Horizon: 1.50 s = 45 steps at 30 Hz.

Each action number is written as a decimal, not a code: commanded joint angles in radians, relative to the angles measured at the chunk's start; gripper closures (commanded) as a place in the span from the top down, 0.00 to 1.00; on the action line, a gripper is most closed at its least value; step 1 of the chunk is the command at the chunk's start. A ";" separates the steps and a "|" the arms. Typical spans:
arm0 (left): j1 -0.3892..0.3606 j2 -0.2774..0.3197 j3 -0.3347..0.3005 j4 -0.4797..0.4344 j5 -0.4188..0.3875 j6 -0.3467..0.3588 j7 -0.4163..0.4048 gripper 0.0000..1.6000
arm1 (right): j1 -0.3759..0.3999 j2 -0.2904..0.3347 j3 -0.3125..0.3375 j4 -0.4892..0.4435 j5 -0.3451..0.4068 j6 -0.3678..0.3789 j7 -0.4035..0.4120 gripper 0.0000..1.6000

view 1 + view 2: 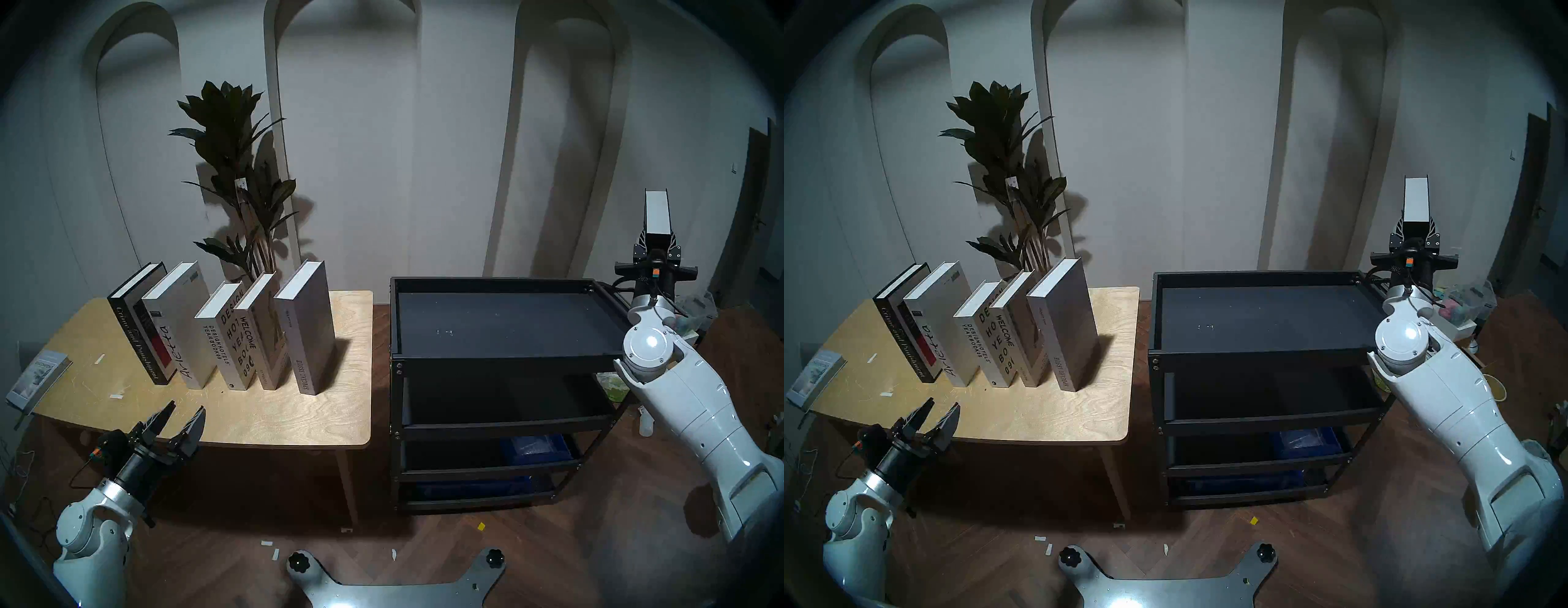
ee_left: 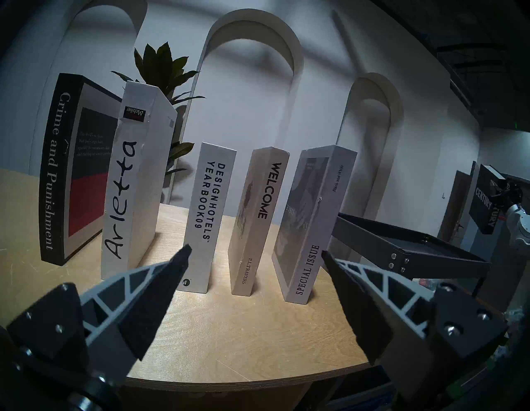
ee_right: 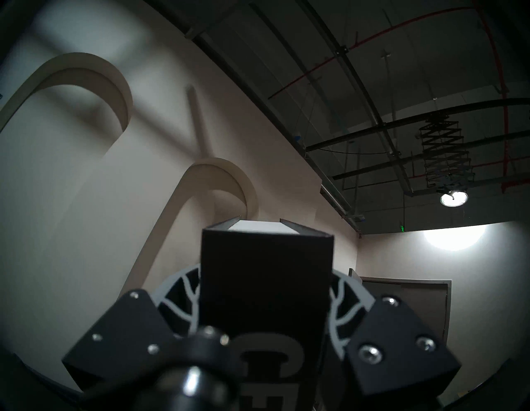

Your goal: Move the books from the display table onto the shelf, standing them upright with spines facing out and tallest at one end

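Black hardcover, the Century book [image 1: 658, 212], sits clamped in my right claw [image 1: 656, 248], raised off the far right end of the shelf [image 1: 500, 356] and tipped upward, page block toward the head camera. My left claw [image 1: 180, 418] hangs spread wide and empty at the near edge of the desk [image 1: 297, 407], aimed at the row.

Five books stand on the desk, all upright: Crime and Punishment [image 1: 135, 322], Arietta [image 1: 180, 327], Designhotels Yearbook [image 1: 222, 339], Welcome [image 1: 254, 335] and Special Issue [image 1: 305, 331]. None has reached the shelf; its rimmed top tray is bare.

Risks, as I judge them:
- The held book projects far past the claw, so it may pivot in the grip as I tilt it down.
- The tray rim could catch its lower edge on the way in.
- With nothing to lean on, a first book set upright may fall flat.
- The spine may end up turned away from the front.
- Nudging one upright book on the desk could topple its neighbours.
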 commanded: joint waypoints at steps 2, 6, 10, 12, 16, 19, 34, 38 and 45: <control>-0.005 0.003 0.000 -0.011 0.000 -0.002 -0.003 1.00 | -0.040 0.103 0.023 -0.018 0.030 -0.057 0.091 0.00; -0.006 0.003 0.000 -0.011 0.000 -0.002 -0.004 1.00 | -0.057 0.126 0.028 -0.022 0.058 -0.087 0.145 0.00; -0.006 0.003 0.000 -0.011 0.000 -0.002 -0.005 1.00 | -0.076 0.147 0.029 -0.021 0.087 -0.117 0.201 0.00; -0.007 0.003 0.000 -0.011 0.000 -0.003 -0.005 1.00 | -0.087 0.158 0.029 -0.021 0.103 -0.133 0.230 0.00; -0.007 0.003 0.000 -0.011 -0.001 -0.003 -0.007 1.00 | -0.104 0.181 0.037 -0.014 0.141 -0.167 0.287 0.00; -0.008 0.003 0.000 -0.012 -0.001 -0.003 -0.007 1.00 | -0.118 0.197 0.042 -0.008 0.171 -0.190 0.329 0.00; -0.009 0.002 -0.001 -0.013 -0.001 -0.003 -0.011 1.00 | -0.158 0.224 0.112 0.062 0.422 -0.258 0.483 0.00; -0.009 0.002 -0.001 -0.014 -0.001 -0.003 -0.012 1.00 | -0.158 0.224 0.128 0.075 0.499 -0.258 0.530 0.00; -0.009 0.002 -0.001 -0.014 -0.001 -0.003 -0.014 1.00 | -0.135 0.228 0.156 0.075 0.629 -0.232 0.619 0.00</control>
